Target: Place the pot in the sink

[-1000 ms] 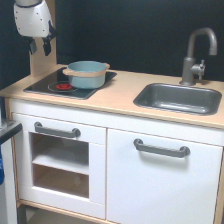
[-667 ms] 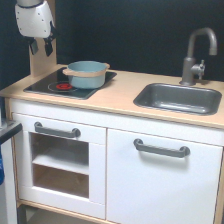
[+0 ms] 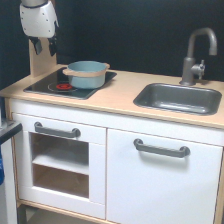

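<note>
We see a toy kitchen whose white cabinet front carries two grey bar handles, one (image 3: 56, 131) over an open-shelf door on the exterior view's left and one (image 3: 161, 148) on the wider door to the right. Above them runs the pale wood tabletop (image 3: 117, 95). Set into it on the right is the sink (image 3: 179, 98), a dark grey basin with the curved faucet (image 3: 196, 52) rising behind its far edge. On the left lies the black stovetop (image 3: 55, 84), with one red ring (image 3: 63, 86) showing in front of the pot (image 3: 86, 74). The pot rests on the stovetop's back right part, well apart from the sink, with bare tabletop between them. Behind the stovetop stands a light wooden panel (image 3: 36, 65). The hand (image 3: 44, 48) hangs above the stovetop's far left corner, up and to the left of the pot, touching nothing; its two dark fingers (image 3: 37, 46) point down with a gap between them, so we read it as open and empty.
</note>
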Robot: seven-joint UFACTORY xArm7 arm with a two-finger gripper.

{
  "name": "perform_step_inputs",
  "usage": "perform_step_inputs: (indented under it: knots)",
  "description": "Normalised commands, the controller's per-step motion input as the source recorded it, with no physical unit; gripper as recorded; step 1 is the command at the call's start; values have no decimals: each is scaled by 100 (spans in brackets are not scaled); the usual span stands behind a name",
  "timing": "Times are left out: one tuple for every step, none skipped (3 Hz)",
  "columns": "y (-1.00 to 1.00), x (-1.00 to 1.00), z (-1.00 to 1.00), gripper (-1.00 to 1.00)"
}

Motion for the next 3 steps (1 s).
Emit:
perform_step_inputs:
  knots:
    - [55,67,3,100]
    - [59,60,-24,100]
    - [51,26,-65,100]
